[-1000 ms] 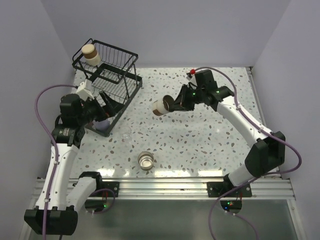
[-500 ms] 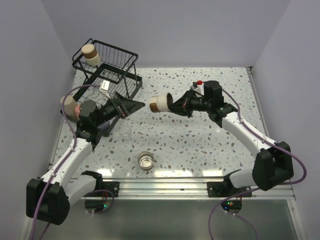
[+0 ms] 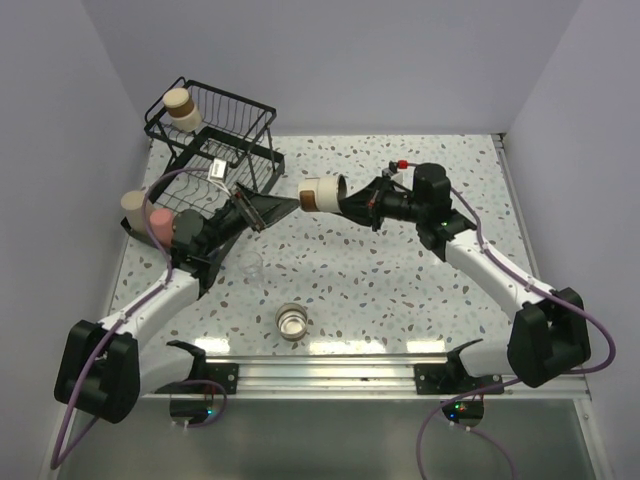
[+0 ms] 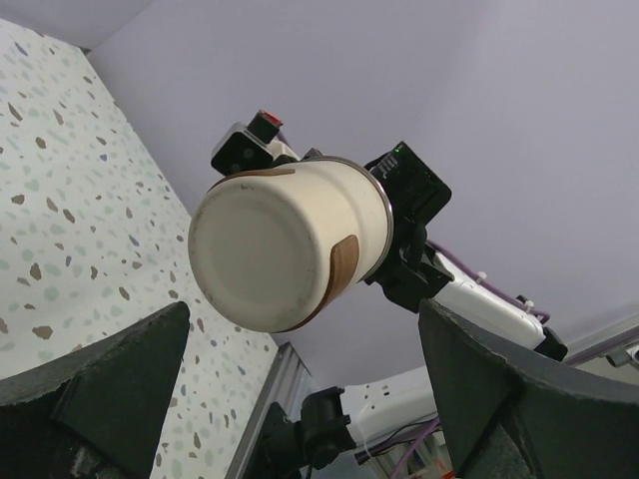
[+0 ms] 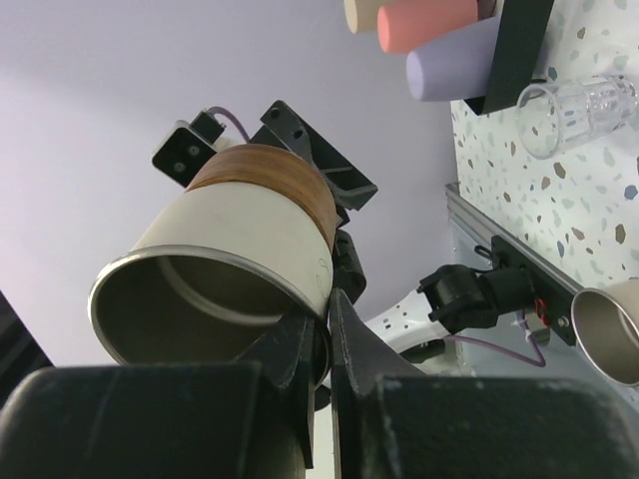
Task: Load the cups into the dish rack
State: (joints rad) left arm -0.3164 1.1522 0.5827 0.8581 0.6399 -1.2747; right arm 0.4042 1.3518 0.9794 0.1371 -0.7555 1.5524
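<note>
**Mid-air handover: cup offered base-first to the waiting left pincer**

The right gripper is pinched tight on the rim of a cream tumbler w/ a brown band and steel lining. It holds the cup sideways in the air over the table's middle, base toward 9 o'clock. The left gripper is just beside the cup w/ its jaws spread full wide and nothing in them. From its own cam the cup's base sits about centred between the fingers.

This looks like a pass from one arm to the other. To do it well, I'd say:
- **Grip:** the left should push on until its fingers straddle the cup's body, not just the base edge, then close square.
- **Release:** the right should let go only once that grip is firm, since the glossy wall may slip.
- **Drop-off:** then carry it to the black wire two-tier dish rack at 10 o'clock.

No brand, label or lettering is readable anywhere.
</note>
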